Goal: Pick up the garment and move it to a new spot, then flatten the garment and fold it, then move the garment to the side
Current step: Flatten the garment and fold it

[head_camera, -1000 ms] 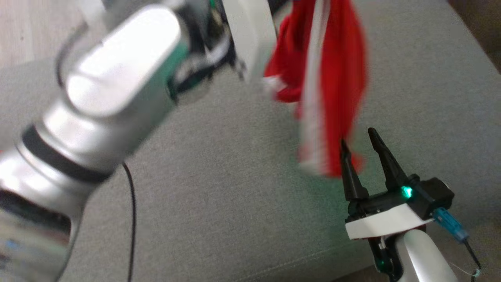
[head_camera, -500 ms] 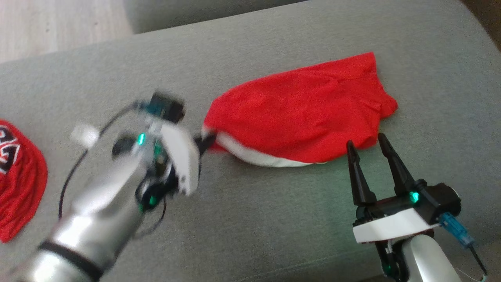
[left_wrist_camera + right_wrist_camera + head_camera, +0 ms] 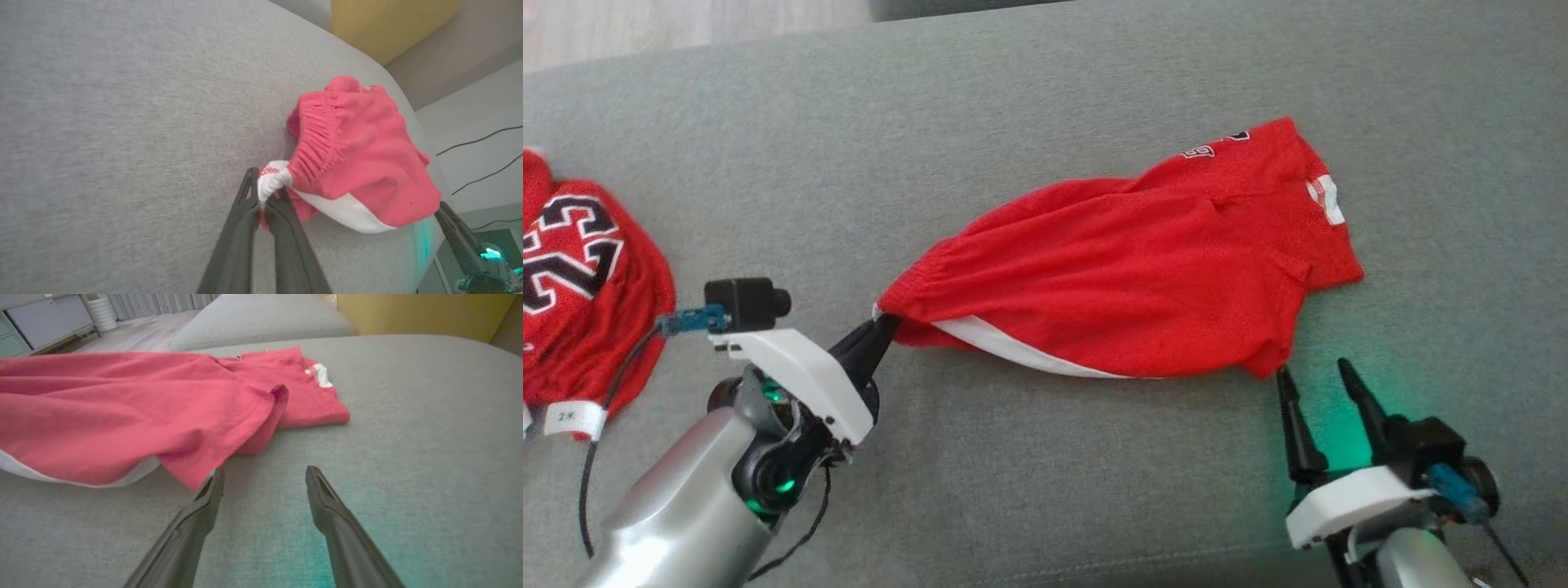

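The red garment [image 3: 1127, 278], a pair of shorts, lies stretched across the middle of the grey cushion [image 3: 1013, 98], its legs partly lapped over one another and a white side stripe [image 3: 1013, 349] tucked along its near edge. The left hand [image 3: 888, 327] is pinched narrow on the waistband corner [image 3: 276, 179] at the garment's left end, where the cloth is drawn to a point. The right hand [image 3: 1312, 369] stands wide and holds nothing, just beside the garment's near right hem corner [image 3: 1267, 366]. Judgement: flattening is the step in hand. To do it well, the right hand should close on that hem corner, low to the cushion, and both hands should draw apart evenly so the waistband gathers open without creasing the far leg. Bare cushion lies open on the garment's near and far sides. In the left wrist view the cushion's rounded edge runs close beyond the garment's right end, so a rightward pull has less margin. A second red jersey [image 3: 580, 278] lies well apart to the garment's left and limits travel that way.
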Robot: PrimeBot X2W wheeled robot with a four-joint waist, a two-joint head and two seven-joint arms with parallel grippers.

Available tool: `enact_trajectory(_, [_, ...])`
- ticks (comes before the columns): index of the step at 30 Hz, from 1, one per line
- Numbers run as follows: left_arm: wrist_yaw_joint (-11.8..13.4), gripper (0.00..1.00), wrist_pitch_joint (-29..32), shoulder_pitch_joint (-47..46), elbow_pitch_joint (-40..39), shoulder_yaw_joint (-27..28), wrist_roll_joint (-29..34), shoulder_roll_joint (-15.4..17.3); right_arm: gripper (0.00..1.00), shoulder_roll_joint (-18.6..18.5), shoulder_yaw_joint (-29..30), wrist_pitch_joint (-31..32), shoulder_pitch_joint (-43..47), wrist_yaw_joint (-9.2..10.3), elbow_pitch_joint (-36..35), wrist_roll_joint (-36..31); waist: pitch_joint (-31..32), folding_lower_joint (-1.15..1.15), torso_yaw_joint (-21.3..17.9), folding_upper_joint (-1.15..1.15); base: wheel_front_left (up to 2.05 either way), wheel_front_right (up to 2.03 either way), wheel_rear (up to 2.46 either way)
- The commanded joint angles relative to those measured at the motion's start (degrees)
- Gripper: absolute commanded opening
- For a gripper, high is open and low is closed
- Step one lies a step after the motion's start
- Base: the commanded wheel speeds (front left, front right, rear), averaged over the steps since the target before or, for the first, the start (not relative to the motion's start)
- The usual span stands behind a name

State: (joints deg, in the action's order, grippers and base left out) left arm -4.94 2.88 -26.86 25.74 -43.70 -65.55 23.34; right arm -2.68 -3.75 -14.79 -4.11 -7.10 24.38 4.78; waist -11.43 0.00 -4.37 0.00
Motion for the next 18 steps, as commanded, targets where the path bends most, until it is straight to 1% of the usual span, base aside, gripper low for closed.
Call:
enact_trajectory(1, [0.48,0.00,-1.27,-2.28,-2.17,3.25,-0.48,2.08,1.00,-0.20,-1.92,-0.21,-2.56,-0.39,-0.33,-0.10,-0.47,0.00,0.82,0.00,0.00,0.00,0.00])
enact_trajectory(7, [0.90,0.00,-2.98,-2.22,-3.70,4.13,-0.55,1.92,1.00,-0.20,-6.39,-0.21,-5.81,-0.39,3.49,2.09,-1.77,0.00,1.68,0.00,0.00,0.00,0.00])
enact_trajectory(11, [0.66,0.00,-4.44,-2.31,-4.59,4.20,0.41,2.41,1.00,-0.20,-10.30,-0.21,-8.40,-0.39,2.91,3.59,-2.36,0.00,1.50,0.00,0.00,0.00,0.00])
enact_trajectory(12, [0.48,0.00,-5.00,-2.20,-4.82,4.26,0.58,2.51,0.97,-0.20,-10.62,-0.21,-8.74,-0.39,2.11,3.48,-2.35,0.00,1.36,0.00,0.00,0.00,0.00])
enact_trajectory(13, [0.29,0.00,-5.57,-2.02,-5.02,4.35,0.68,2.59,0.75,-0.20,-11.03,-0.21,-9.00,-0.39,0.87,3.26,-2.27,0.00,1.21,0.00,0.00,0.00,0.00])
enact_trajectory(14, [0.10,0.00,-6.17,-1.81,-5.29,4.33,0.90,2.65,0.45,-0.20,-11.60,-0.21,-9.02,-0.39,-0.48,3.30,-2.07,0.00,1.05,0.00,0.00,0.00,0.00])
enact_trajectory(16, [-0.31,0.00,-7.35,-1.16,-5.92,4.13,1.31,2.71,0.24,-0.20,-12.70,-0.21,-8.62,-0.39,-2.80,4.10,-1.38,0.00,0.69,0.00,0.00,0.00,0.00])
enact_trajectory(17, [-0.60,0.00,-7.98,-0.71,-6.36,4.04,1.33,2.67,0.08,-0.20,-13.31,-0.21,-8.33,-0.39,-4.01,4.91,-0.93,0.00,0.50,0.00,0.00,0.00,0.00])
enact_trajectory(18, [-0.91,0.00,-8.68,-0.17,-6.88,4.08,1.10,2.58,0.00,-0.20,-13.73,-0.21,-8.09,-0.39,-5.10,5.49,-0.45,0.00,0.30,0.00,0.00,0.00,0.00])
